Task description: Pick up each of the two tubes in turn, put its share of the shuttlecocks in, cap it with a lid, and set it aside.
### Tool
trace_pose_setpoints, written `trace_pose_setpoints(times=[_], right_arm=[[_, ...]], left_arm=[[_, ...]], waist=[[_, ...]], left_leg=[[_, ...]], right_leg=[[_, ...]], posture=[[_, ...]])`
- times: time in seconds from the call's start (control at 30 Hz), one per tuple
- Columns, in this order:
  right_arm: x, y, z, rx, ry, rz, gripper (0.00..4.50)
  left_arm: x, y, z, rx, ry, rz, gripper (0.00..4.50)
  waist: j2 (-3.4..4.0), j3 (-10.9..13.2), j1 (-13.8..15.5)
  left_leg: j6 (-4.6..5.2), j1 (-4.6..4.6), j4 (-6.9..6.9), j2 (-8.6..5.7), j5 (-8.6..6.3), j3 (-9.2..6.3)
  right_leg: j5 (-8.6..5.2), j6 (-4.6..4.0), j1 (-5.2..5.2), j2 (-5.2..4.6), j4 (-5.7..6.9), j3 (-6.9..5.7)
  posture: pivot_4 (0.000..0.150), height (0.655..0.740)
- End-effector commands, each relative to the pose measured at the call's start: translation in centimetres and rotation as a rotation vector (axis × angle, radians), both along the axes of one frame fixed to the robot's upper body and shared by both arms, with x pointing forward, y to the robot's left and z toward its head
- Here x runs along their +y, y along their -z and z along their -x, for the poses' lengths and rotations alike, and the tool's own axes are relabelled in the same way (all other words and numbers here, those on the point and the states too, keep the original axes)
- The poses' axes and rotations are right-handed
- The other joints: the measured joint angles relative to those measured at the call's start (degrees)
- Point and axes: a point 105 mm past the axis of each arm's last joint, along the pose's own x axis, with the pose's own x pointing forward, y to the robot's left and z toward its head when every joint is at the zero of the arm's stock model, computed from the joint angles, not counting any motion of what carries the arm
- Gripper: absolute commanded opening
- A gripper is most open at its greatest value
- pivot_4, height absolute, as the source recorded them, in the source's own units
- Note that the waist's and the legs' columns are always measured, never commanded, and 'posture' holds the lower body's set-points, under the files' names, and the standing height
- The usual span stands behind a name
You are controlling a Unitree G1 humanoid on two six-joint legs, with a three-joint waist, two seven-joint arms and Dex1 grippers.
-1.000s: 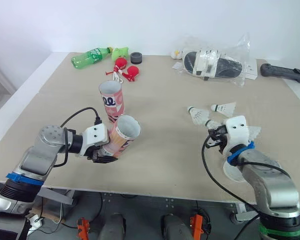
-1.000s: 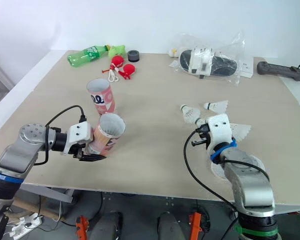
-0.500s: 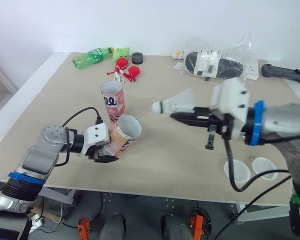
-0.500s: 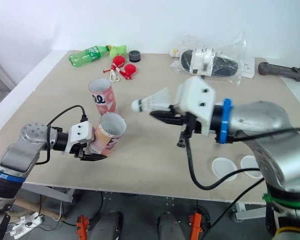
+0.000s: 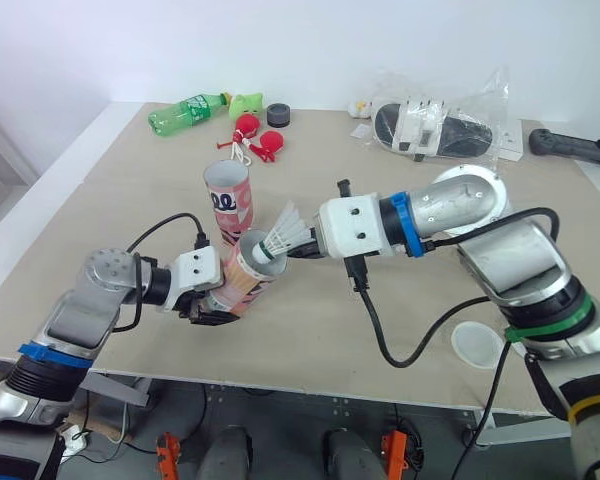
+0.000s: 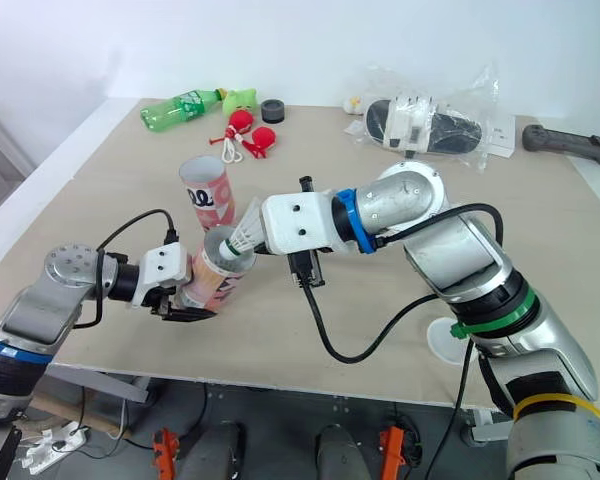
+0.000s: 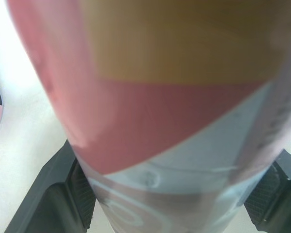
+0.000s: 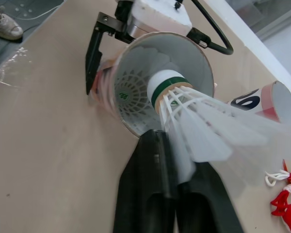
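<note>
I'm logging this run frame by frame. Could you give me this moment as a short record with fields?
left gripper: shut on the held tube, tilted, mouth toward the right arm
right gripper: shut on a shuttlecock by its feathers, cork at the held tube's mouth
second tube: upright on the table, behind the held one, open
lid: white, flat on the table near the front edge
stage: held tube being filled, not yet capped
</note>
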Motion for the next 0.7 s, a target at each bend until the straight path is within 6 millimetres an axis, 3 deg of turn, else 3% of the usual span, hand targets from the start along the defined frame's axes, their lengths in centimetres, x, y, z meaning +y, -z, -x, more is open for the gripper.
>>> trace_pose_setpoints(times=[0.03, 0.1, 0.13, 0.23, 0.3, 0.33, 0.43, 0.5, 0.63, 0.7], right_arm=[[0.6, -0.7, 0.4, -0.039, -0.04, -0.004, 2.01], [0.8, -0.8, 0.5, -0.037, -0.055, -0.011, 2.67], [0.9, -0.9, 0.6, -0.035, -0.061, -0.014, 3.25], [0.8, -1.9, 0.9, -0.015, -0.069, -0.05, 4.41], [0.7, -3.3, 1.2, 0.029, -0.074, -0.112, 4.47], [0.5, -3.9, 1.2, 0.055, -0.073, -0.134, 4.31], [0.1, -4.4, 1.1, 0.089, -0.07, -0.136, 3.2], [0.1, -4.5, 0.9, 0.114, -0.069, -0.131, 1.96], [0.2, -3.6, 1.0, 0.176, -0.077, -0.054, 0.09], [0.7, -3.2, 0.6, 0.174, -0.072, -0.025, 0.03]], left_arm=[[-1.0, 2.4, 1.0, 0.079, 0.019, -0.015, 3.25], [-1.0, 2.4, 1.0, 0.078, 0.017, -0.013, 3.25], [-1.0, 2.4, 1.0, 0.077, 0.016, -0.013, 3.25], [-0.9, 2.4, 0.9, 0.073, 0.01, -0.011, 3.25], [-0.9, 2.5, 0.9, 0.073, 0.007, -0.01, 3.25], [-0.9, 2.5, 1.0, 0.074, 0.006, -0.009, 3.25], [-1.0, 2.6, 1.1, 0.076, 0.006, -0.007, 3.25], [-1.1, 2.7, 1.1, 0.076, 0.006, -0.005, 3.25], [-1.2, 2.6, 1.1, 0.077, 0.01, -0.004, 3.25], [-1.3, 2.6, 1.0, 0.077, 0.011, -0.006, 3.25]], waist=[[0.0, 0.0, 0.0], [0.0, 0.0, 0.0], [0.0, 0.0, 0.0], [0.02, 0.0, 0.0], [0.02, 0.0, 0.0], [0.03, 0.0, 0.0], [0.02, 0.0, 0.0], [0.02, 0.0, 0.1], [0.03, 0.0, 0.1], [0.03, 0.0, 0.1]], left_leg=[[0.0, 0.02, 0.0, 0.0, 0.0, 0.0], [-0.02, 0.03, 0.0, 0.0, 0.01, 0.0], [-0.02, 0.04, 0.0, 0.0, 0.02, 0.0], [-0.03, 0.05, 0.0, 0.0, 0.02, 0.0], [-0.03, 0.06, -0.01, 0.02, 0.02, 0.0], [-0.03, 0.05, -0.02, 0.02, 0.02, 0.0], [-0.03, 0.05, -0.01, 0.01, 0.02, 0.0], [-0.03, 0.09, -0.01, 0.01, 0.03, 0.0], [-0.02, 0.11, -0.01, 0.01, 0.03, 0.0], [-0.02, 0.11, -0.01, 0.01, 0.04, 0.0]], right_leg=[[0.0, 0.0, 0.01, 0.0, 0.0, 0.0], [0.01, -0.01, 0.02, 0.0, 0.0, 0.0], [0.01, -0.01, 0.04, 0.0, 0.0, 0.0], [0.01, -0.01, 0.04, 0.0, 0.0, 0.0], [0.0, -0.02, 0.04, 0.01, 0.0, -0.01], [0.0, -0.01, 0.04, 0.01, 0.01, -0.01], [0.01, -0.02, 0.06, 0.0, 0.01, -0.01], [0.01, -0.03, 0.08, 0.0, 0.01, -0.01], [0.02, -0.04, 0.08, 0.0, 0.02, -0.02], [0.02, -0.04, 0.08, 0.0, 0.02, -0.02]], posture=[[0.15, 0.74], [0.15, 0.74], [0.15, 0.74], [0.15, 0.74], [0.15, 0.74], [0.15, 0.74], [0.15, 0.74], [0.15, 0.74], [0.15, 0.74], [0.15, 0.74]])
